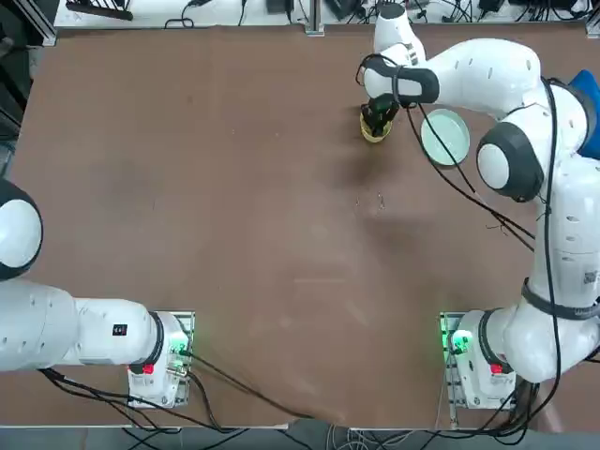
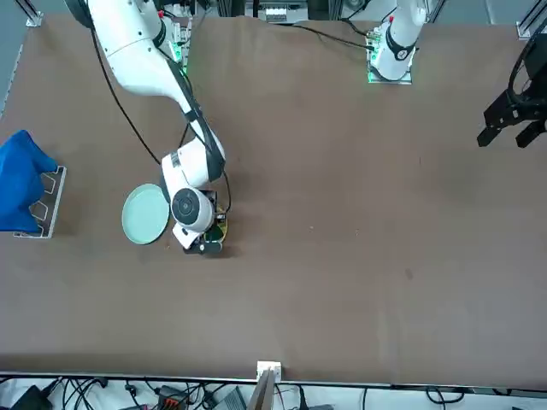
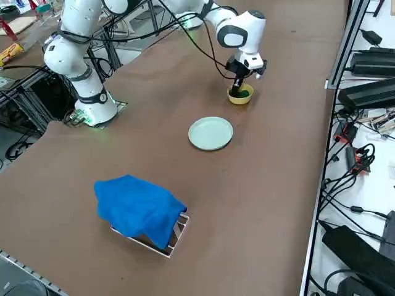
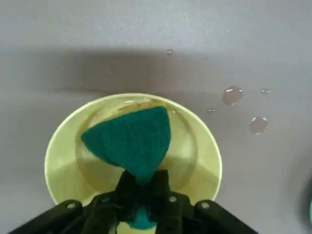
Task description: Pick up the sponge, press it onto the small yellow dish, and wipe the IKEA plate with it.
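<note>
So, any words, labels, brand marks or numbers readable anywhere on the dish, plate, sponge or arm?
None can be read.
Sponge, held by the right gripper in the yellow dish: plain green, no print.
Yellow dish: no mark shows.
Plate: bare, no brand visible.
Right arm: small dark specks on the white shell, too small to read.
Blue cloth: no text.

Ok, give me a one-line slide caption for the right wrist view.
Right gripper, jaws shut on the sponge, holds it green side up inside the small yellow dish.
</note>
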`<state>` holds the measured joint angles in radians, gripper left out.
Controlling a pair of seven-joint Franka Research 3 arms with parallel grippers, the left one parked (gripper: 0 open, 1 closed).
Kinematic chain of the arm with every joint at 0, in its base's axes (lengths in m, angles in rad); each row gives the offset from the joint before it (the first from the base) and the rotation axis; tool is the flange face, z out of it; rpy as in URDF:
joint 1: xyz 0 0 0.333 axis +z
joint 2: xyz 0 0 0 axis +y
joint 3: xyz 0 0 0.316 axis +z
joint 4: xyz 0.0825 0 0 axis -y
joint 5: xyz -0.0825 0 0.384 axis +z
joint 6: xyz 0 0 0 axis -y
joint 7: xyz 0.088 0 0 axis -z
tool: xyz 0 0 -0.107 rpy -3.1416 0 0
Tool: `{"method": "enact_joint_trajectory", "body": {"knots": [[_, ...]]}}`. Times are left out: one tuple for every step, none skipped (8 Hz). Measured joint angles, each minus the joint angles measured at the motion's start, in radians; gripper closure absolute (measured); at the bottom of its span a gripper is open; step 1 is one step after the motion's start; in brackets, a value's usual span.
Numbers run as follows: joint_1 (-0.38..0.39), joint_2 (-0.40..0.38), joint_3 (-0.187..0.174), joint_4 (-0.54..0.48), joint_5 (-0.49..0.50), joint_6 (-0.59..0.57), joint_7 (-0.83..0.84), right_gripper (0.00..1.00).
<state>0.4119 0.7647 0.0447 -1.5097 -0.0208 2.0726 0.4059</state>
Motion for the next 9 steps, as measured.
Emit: {"method": "enact_joint_trajectory", "body": {"knots": [[0.000, 0.000, 0.000, 0.000, 0.000, 0.000, 0.000, 0.90], [0.000, 0.000, 0.000, 0.000, 0.000, 0.000, 0.000, 0.90], [0.000, 0.000, 0.000, 0.000, 0.000, 0.000, 0.000, 0.90], [0.000, 0.001, 0.000, 0.001, 0.000, 0.000, -0.004, 0.90], [0.000, 0.001, 0.000, 0.002, 0.000, 0.000, -0.021, 0.90], [0.000, 0.000, 0.000, 0.004, 0.000, -0.001, -0.031, 0.90], [0.000, -0.001, 0.001, 0.008, 0.000, -0.001, -0.033, 0.90], [0.000, -0.014, 0.003, 0.014, 0.000, -0.010, -0.034, 0.90], [0.001, -0.039, 0.004, 0.019, 0.000, -0.034, -0.034, 0.90]]}}
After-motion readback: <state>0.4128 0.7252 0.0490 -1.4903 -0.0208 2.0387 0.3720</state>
